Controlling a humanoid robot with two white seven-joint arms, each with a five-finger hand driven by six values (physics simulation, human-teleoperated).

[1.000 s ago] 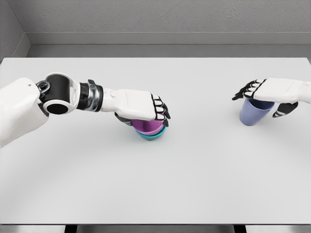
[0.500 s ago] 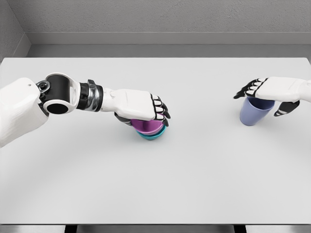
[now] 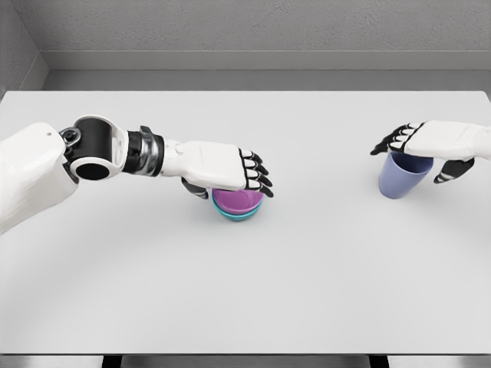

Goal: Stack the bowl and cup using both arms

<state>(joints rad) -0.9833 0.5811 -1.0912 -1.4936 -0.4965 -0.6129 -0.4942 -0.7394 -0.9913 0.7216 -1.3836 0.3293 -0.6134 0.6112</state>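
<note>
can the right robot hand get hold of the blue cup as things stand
Probably yes. The right robot hand is already spread over the blue cup's rim, nothing stands beside it, and the left robot hand is far off over the purple bowl.

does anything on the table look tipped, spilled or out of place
Nothing stands out. The purple bowl sits squarely nested in the teal bowl under the left hand, and the lavender-blue cup stands upright under the right hand.
</note>
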